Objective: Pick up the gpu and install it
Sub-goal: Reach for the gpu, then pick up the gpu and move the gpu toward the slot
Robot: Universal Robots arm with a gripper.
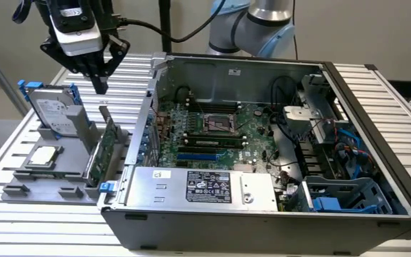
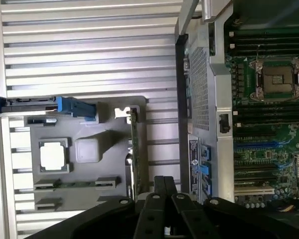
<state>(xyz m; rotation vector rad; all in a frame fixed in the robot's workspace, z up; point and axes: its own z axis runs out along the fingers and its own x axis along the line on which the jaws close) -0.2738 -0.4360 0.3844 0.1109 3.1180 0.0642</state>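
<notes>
One slatted metal table (image 1: 377, 91) carries everything we see. On it, the open computer case (image 1: 227, 227) takes up most of the room, with its motherboard (image 1: 223, 134) exposed and no card yet standing in the expansion slots. Just beside the case, on the exterior view's left, sits a grey parts tray (image 1: 20, 186). A silver hard drive (image 1: 52, 113) with blue rails leans upright at the tray's far end.

The gpu (image 1: 100, 152) is in that tray, not in the case. It stands on its long edge in a slot along the side of the tray nearest the case wall. We read its long axis as running from the far end of the tray toward the near end, roughly parallel to that wall.

The gripper (image 1: 100, 85) hangs above the far end of the card, clear of it and touching nothing. Its fingers point straight down and are pressed together, with nothing between them. In the wrist view the card shows edge-on as a thin line leading toward the fingertips, which seem to sit slightly to the case side of it. We judge the pick-up not yet begun.

Smallest of all, a square silver chip (image 1: 43, 155) lies flat in the tray on the far side of the card from the case.
</notes>
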